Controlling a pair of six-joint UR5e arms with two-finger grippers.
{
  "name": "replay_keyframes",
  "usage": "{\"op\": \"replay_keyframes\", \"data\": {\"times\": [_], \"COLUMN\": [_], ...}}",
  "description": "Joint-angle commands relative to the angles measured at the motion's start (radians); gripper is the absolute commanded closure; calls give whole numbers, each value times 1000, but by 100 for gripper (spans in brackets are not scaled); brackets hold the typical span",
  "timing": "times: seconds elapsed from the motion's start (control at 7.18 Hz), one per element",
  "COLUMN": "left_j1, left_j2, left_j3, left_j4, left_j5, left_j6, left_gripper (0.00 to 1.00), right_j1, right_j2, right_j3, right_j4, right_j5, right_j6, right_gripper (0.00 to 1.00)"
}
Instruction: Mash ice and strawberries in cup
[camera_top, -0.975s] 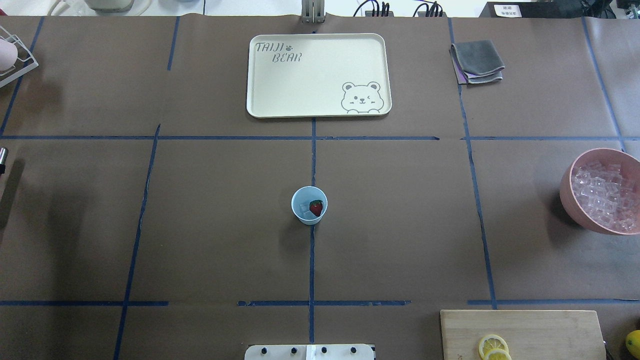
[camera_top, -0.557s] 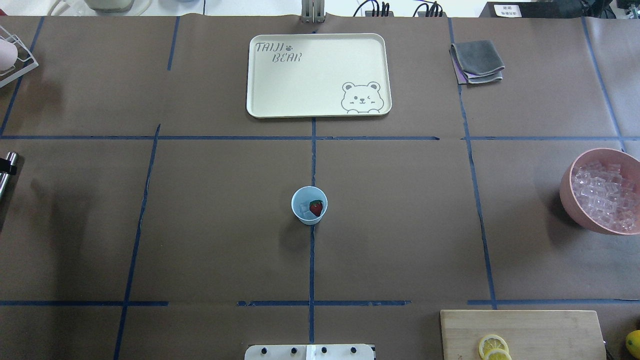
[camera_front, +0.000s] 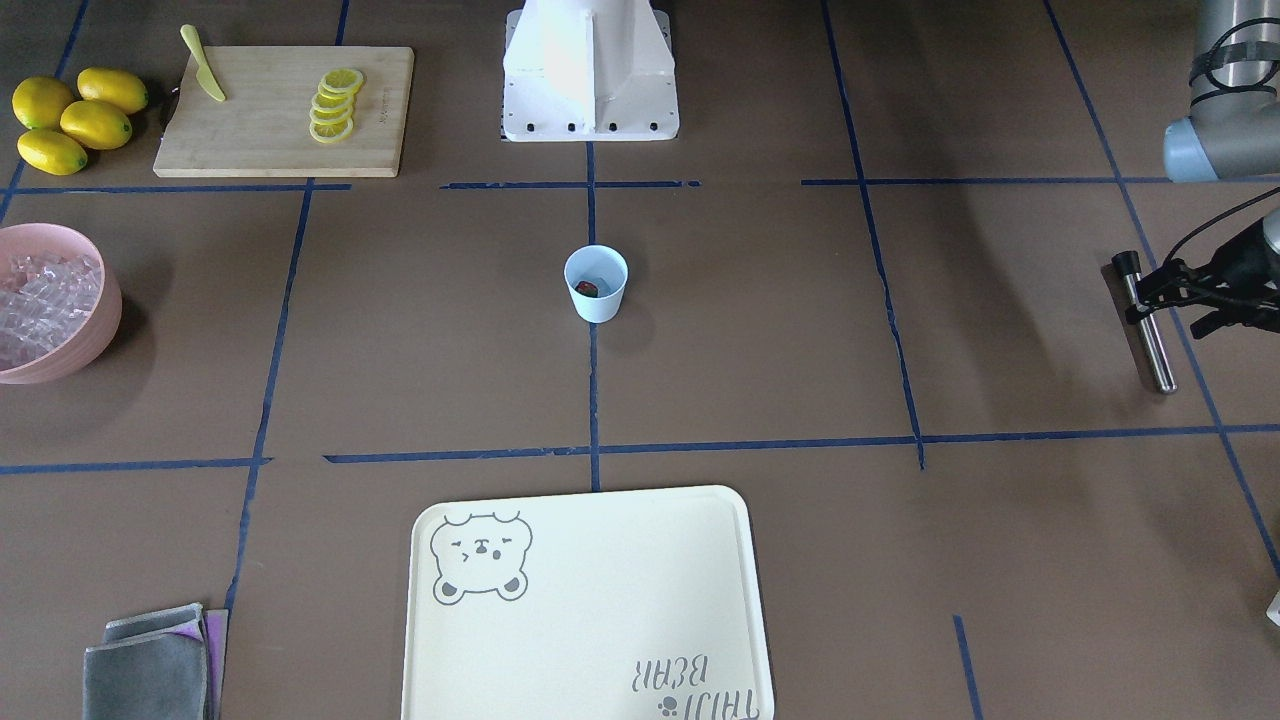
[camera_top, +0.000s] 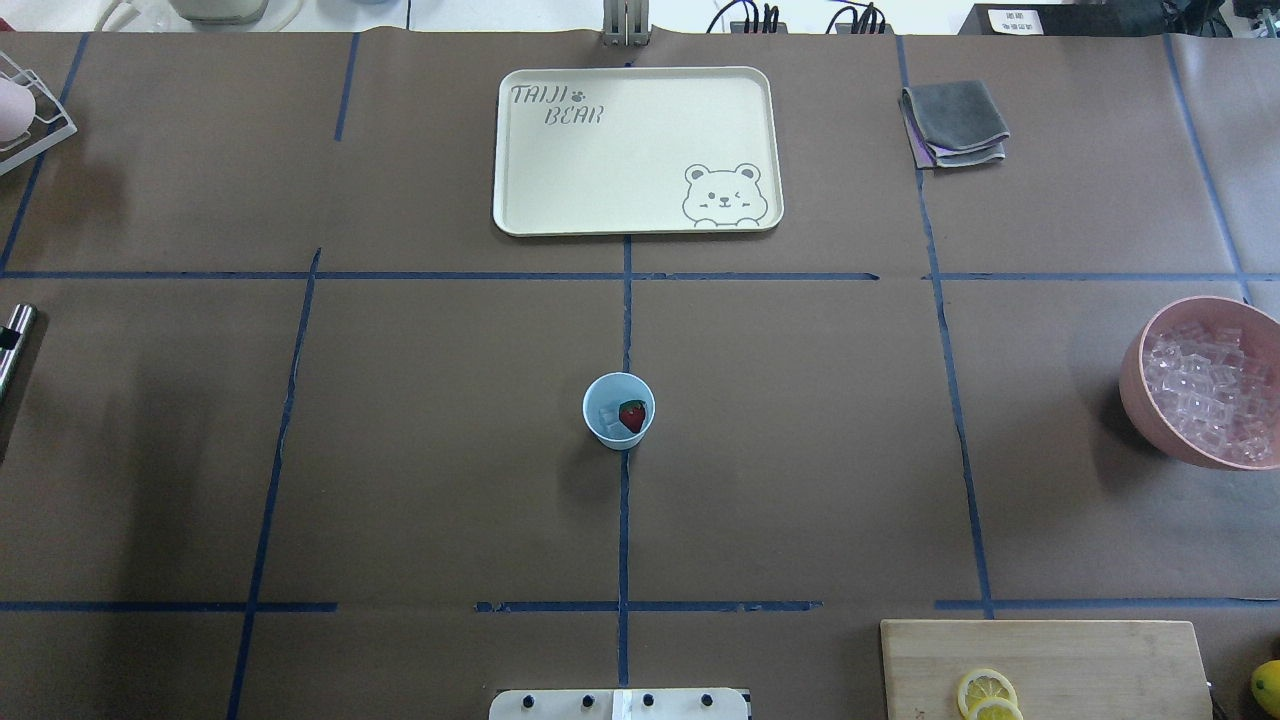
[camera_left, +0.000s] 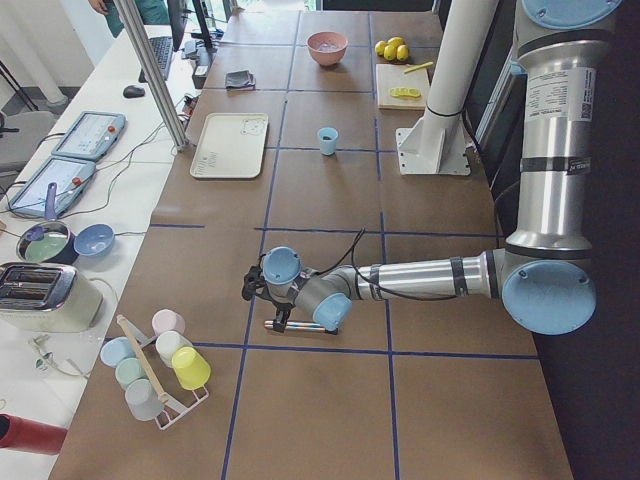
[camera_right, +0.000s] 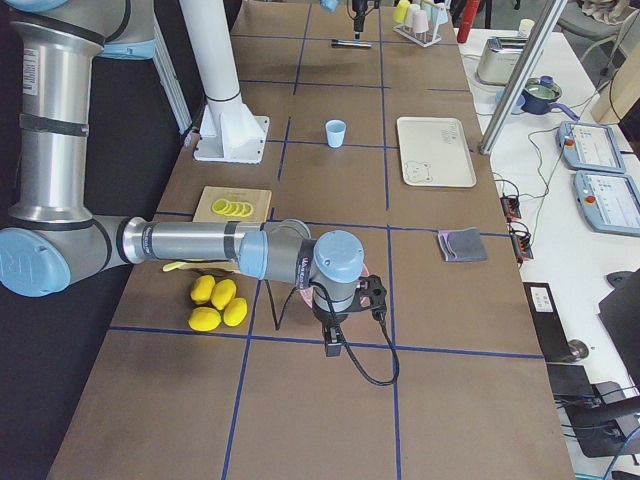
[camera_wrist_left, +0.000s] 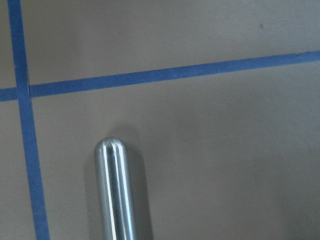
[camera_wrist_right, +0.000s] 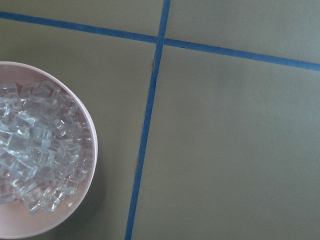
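Observation:
The pale blue cup (camera_top: 592, 428) stands upright at the table's centre on a blue tape line; it also shows in the front view (camera_front: 597, 300). Inside lie a red strawberry (camera_top: 632, 415) and clear ice (camera_top: 608, 417). My left gripper (camera_front: 1142, 290) is far out at the table's left edge, open above a steel rod (camera_front: 1148, 335) that lies on the table. The rod's rounded end shows in the left wrist view (camera_wrist_left: 114, 190). My right gripper (camera_right: 336, 335) hangs past the pink bowl; I cannot tell whether it is open or shut.
A pink bowl (camera_top: 1138, 392) full of ice cubes sits at the right edge. A cream bear tray (camera_top: 520, 190) lies at the back, folded cloths (camera_top: 955, 122) back right, a cutting board (camera_top: 1080, 660) with lemon slices front right, and a cup rack (camera_left: 160, 365) far left.
The steel rod came further into the overhead view at the left edge, then lay still. The cup and its contents have not moved.

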Motion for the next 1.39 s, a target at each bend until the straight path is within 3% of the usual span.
{"op": "replay_keyframes", "data": {"times": [0.0,0.28,0.42,1.25], "left_j1": [-155,-309,-375,-380], "left_j2": [-13,-66,-70,-24], "left_j3": [-169,-225,-228,-189], "left_j4": [443,775,829,649], "left_j5": [-13,-8,-7,-1], "left_j6": [304,502,503,502], "left_gripper": [0,0,0,0], "right_j1": [0,0,0,0], "right_j2": [1,1,-1,1], "right_j3": [2,2,2,2], "right_j4": [0,0,0,0], "right_j5": [1,-1,-1,-1], "right_j6": [0,0,0,0], "right_gripper": [0,0,0,0]}}
